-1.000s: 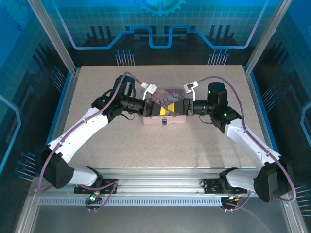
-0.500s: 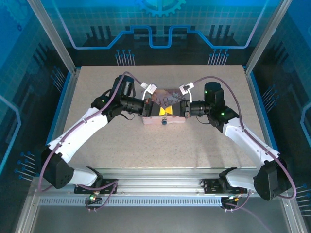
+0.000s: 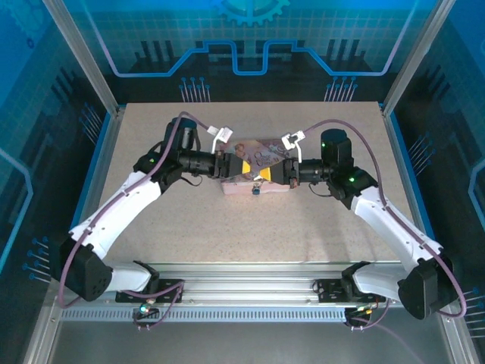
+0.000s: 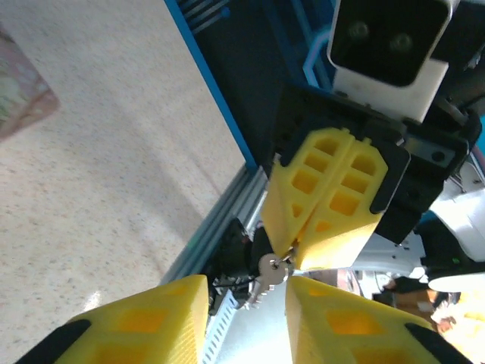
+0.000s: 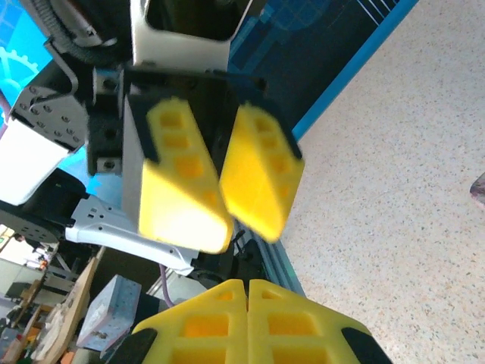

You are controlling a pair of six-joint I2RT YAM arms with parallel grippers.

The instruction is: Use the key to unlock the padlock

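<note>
Nearest in the top view, both arms are bolted at the near edge of the table [image 3: 189,227] and reach in toward the middle.

The padlock [image 3: 256,189] comes first going out. It's a tiny dark thing right at the near edge of the pink tin [image 3: 261,152], about midway along that side. It's way too small for me to say how the shackle stands.

Just past it the two grippers meet nose to nose over the tin. The left gripper [image 3: 246,168] comes in from the left, the right gripper [image 3: 267,176] from the right, and their yellow tips are very close together.

In the left wrist view, the left gripper [image 4: 246,284] has its fingers [image 4: 151,322] spread apart with nothing clamped between them. Facing it, the right gripper [image 4: 292,254] has its fingers pressed tight together and is pinching the key [image 4: 270,267] right at the tips. The key sticks out as a small silvery bit toward the gap in the left gripper. So the key is up in the right gripper and not in the padlock.

The right wrist view backs that up. The right gripper [image 5: 246,287] has its pads flat against each other. Across from it the left gripper [image 5: 231,227] is a bit blurry, with a narrow gap between its fingers.
</note>
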